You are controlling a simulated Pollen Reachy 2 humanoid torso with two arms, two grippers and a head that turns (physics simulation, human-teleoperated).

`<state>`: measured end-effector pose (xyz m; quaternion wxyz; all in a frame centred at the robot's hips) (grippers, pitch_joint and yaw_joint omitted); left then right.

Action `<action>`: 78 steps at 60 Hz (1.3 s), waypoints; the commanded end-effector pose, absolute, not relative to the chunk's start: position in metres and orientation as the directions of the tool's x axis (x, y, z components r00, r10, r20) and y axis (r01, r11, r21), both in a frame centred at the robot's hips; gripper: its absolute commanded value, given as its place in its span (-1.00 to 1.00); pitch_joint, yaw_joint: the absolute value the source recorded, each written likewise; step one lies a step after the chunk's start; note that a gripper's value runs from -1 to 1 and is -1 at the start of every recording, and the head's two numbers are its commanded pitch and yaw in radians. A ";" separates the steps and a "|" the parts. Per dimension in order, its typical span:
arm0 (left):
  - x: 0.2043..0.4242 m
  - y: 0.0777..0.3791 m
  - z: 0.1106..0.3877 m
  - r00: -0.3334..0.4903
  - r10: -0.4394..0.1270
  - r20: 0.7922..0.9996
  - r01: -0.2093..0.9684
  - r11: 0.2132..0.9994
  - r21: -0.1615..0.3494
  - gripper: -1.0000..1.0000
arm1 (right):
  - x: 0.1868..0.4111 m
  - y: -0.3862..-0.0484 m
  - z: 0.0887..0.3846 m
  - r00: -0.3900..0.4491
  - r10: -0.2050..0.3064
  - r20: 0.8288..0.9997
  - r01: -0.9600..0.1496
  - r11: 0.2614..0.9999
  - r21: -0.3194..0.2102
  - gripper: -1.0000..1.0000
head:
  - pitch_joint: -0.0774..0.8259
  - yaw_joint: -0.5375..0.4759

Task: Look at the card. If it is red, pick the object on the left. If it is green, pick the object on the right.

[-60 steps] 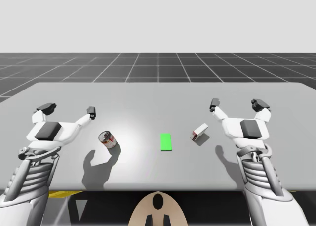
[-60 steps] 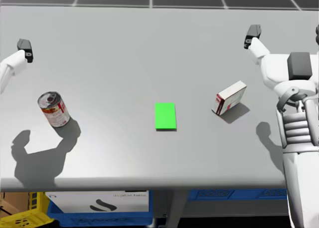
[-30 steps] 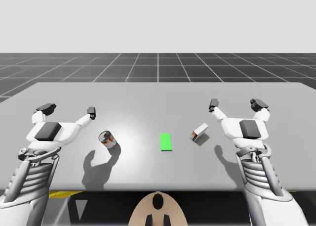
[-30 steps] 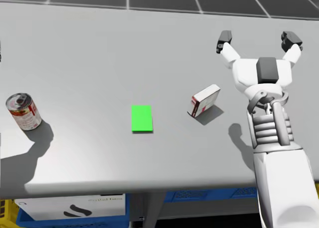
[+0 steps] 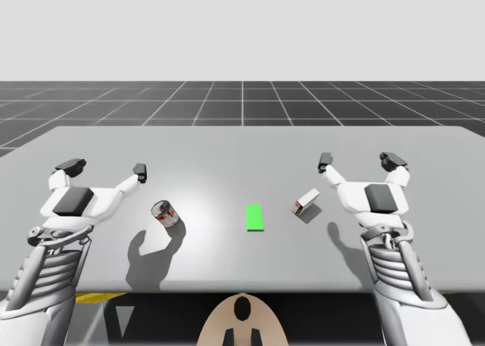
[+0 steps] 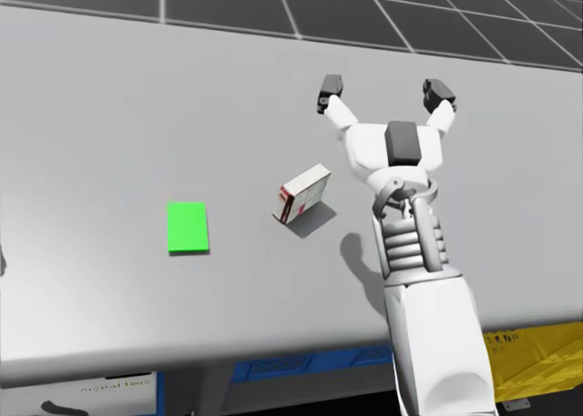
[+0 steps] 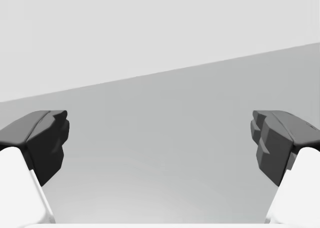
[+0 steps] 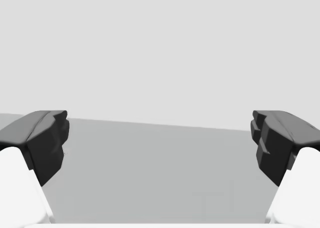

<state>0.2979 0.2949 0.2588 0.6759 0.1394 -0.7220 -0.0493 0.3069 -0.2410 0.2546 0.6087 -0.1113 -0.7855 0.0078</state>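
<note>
Two grippers hang over the grey desk, and both are wide open with nothing in them. The left gripper is near the left edge of the desk. Seen from the left wrist, its dark fingers stand far apart, with bare desk ahead of them. The right gripper is near the right edge. Its fingers are spread just as wide, and they touch nothing.

The card is bright green. It lies flat in the middle of the desk, a bit closer to the near edge than to the far edge.

The red and silver can sits on the left side of the card, well apart from it. It is just beside the left arm, toward the middle of the desk.

The white and red box lies on the right side of the card. It is turned at a slant to the desk's edges. It sits just beside the right arm, on the side toward the card, and the arm does not touch it. Both arms throw dark shadows on the desk close to the near edge.

A yellow crate peeks out under the near edge, by the right corner.
</note>
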 end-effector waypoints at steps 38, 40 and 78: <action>0.297 0.300 0.261 -0.048 -0.243 0.969 -0.151 0.961 0.234 -1.00 | 0.215 -0.235 0.228 -0.108 0.091 0.990 -0.228 0.967 -0.114 -1.00 | 0.67 -0.51; 0.297 0.300 0.261 -0.048 -0.244 0.969 -0.152 0.960 0.234 -1.00 | 0.211 -0.234 0.222 -0.109 0.106 0.988 -0.246 0.960 -0.130 -1.00 | 0.67 -0.51; 0.299 0.302 0.259 -0.046 -0.263 0.964 -0.174 0.952 0.251 -1.00 | 0.265 -0.254 0.139 -0.008 0.078 0.997 -0.371 0.926 -0.075 -1.00 | 0.68 -0.50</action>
